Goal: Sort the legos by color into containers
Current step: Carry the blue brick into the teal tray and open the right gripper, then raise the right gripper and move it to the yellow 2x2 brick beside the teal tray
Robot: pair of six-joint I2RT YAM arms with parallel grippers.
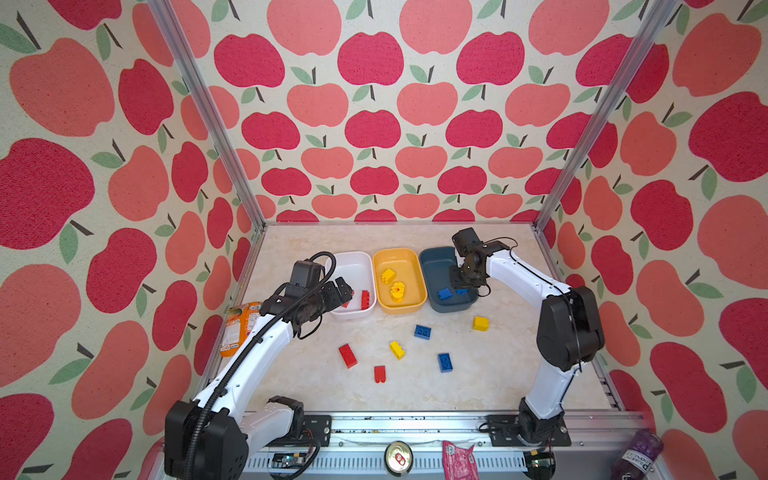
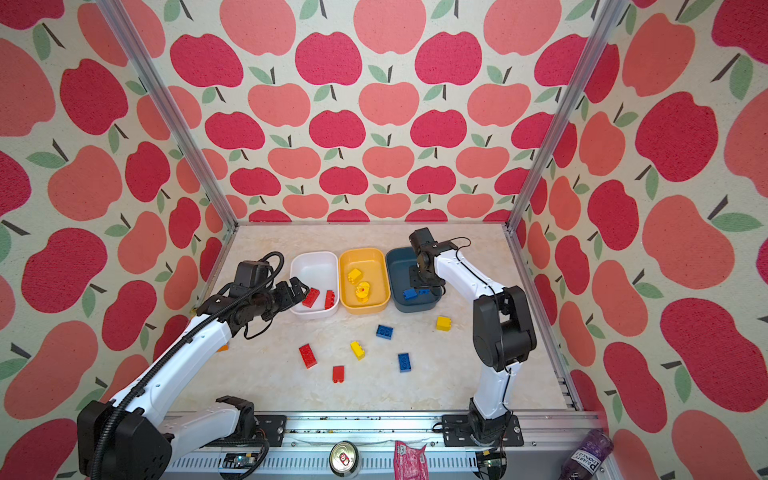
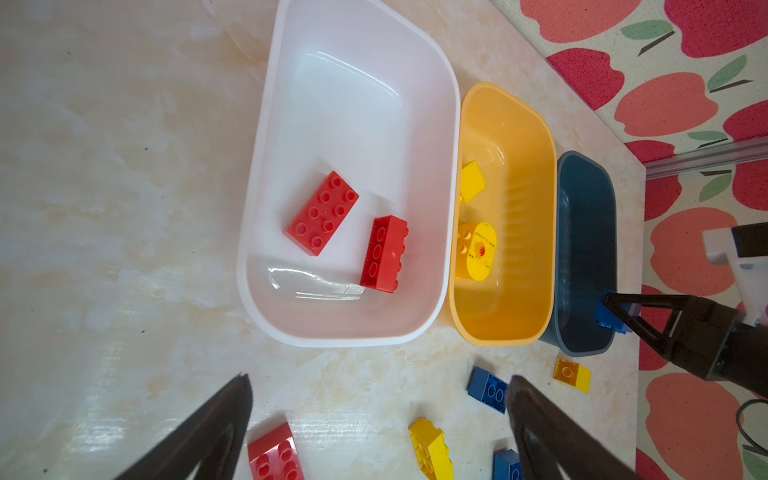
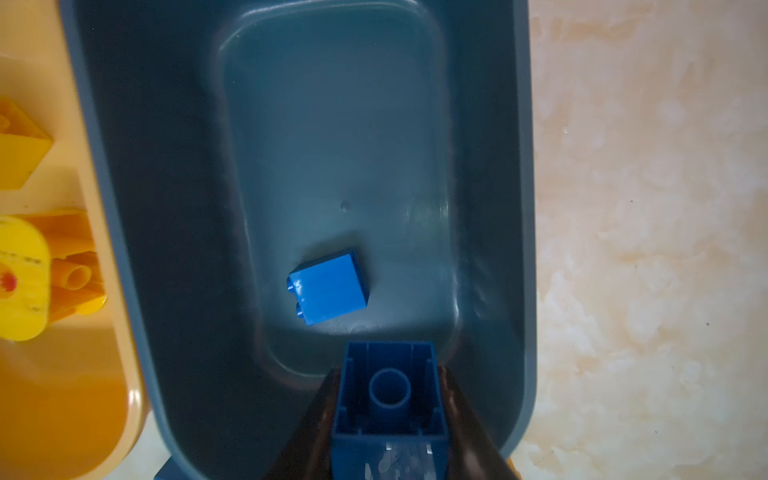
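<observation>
Legos (image 1: 347, 355) are half sorted. Left of the yellow tub (image 1: 411, 270), two red lie in the white tub (image 1: 353, 266), our left gripper (image 3: 379, 377) gaping empty. Two yellow sit inside it. Right of it, our right gripper (image 4: 388, 372) clamps a blue brick (image 4: 388, 399) over the slate-blue tub (image 4: 332, 124). Six lie loose in front.

Orange snack packet (image 1: 237, 332) at the left edge of the table (image 1: 498, 374); can (image 1: 398, 457), pink wrapper (image 1: 457, 460) and purple bottle (image 1: 638, 456) along the front.
</observation>
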